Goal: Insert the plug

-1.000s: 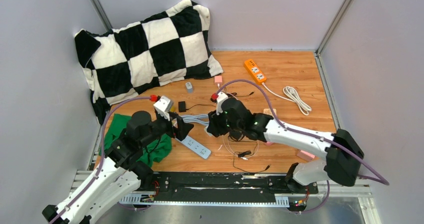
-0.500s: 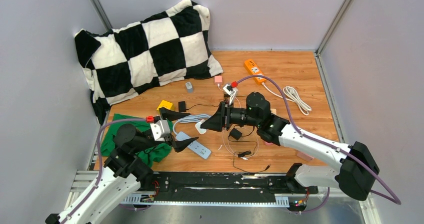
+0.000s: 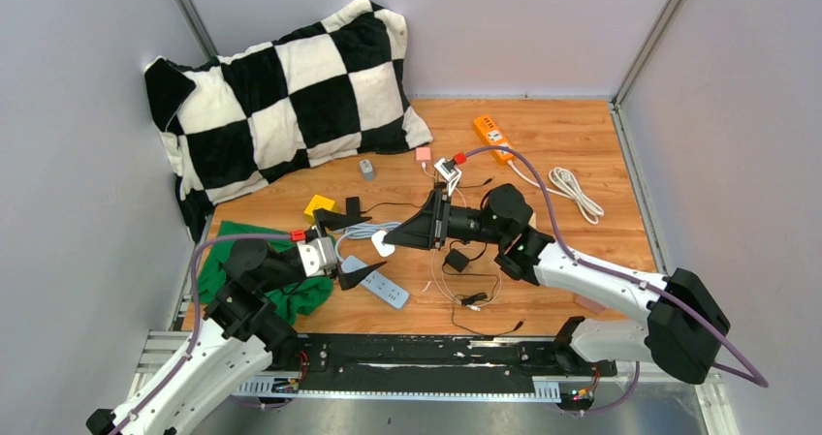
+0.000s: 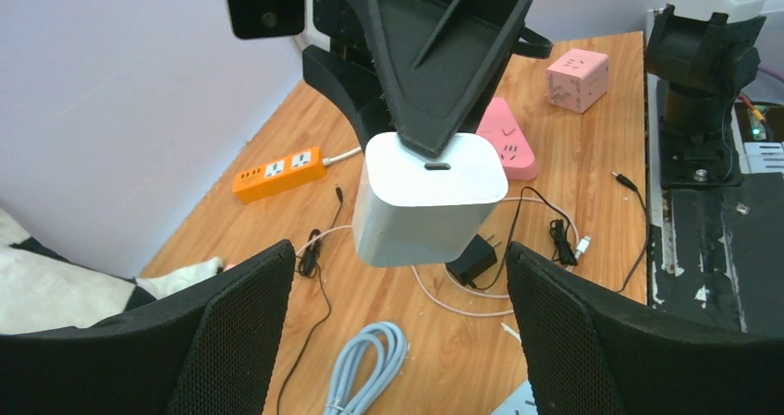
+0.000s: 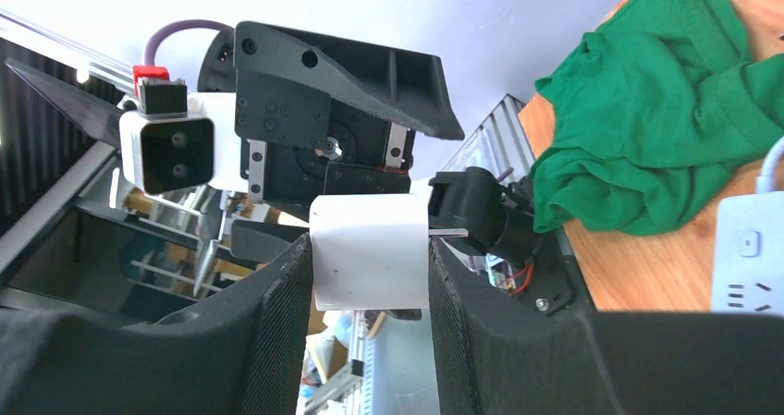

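Observation:
A white charger plug [image 3: 383, 244] is clamped in my right gripper [image 3: 393, 241], held in the air above the table. In the right wrist view the plug [image 5: 370, 253] sits between both pads, a metal prong sticking out to its right. My left gripper [image 3: 345, 249] is open and empty, facing the plug from the left. In the left wrist view the plug [image 4: 425, 198] hangs between and beyond my spread left fingers [image 4: 231, 341]. The grey-white power strip [image 3: 378, 285] lies on the table just below both grippers, and also shows in the right wrist view [image 5: 751, 258].
A checkered pillow [image 3: 281, 96] fills the back left. A green cloth [image 3: 233, 261] lies under my left arm. An orange power strip [image 3: 494, 137] with coiled white cord [image 3: 574, 188] lies at the back right. A black adapter [image 3: 456, 259], thin cables, a yellow block [image 3: 319, 204] and pink adapters [image 4: 510, 142] are scattered mid-table.
My right gripper lifted the white plug off the table and swung it left towards the left gripper. My left gripper drew back from the strip and stayed wide open.

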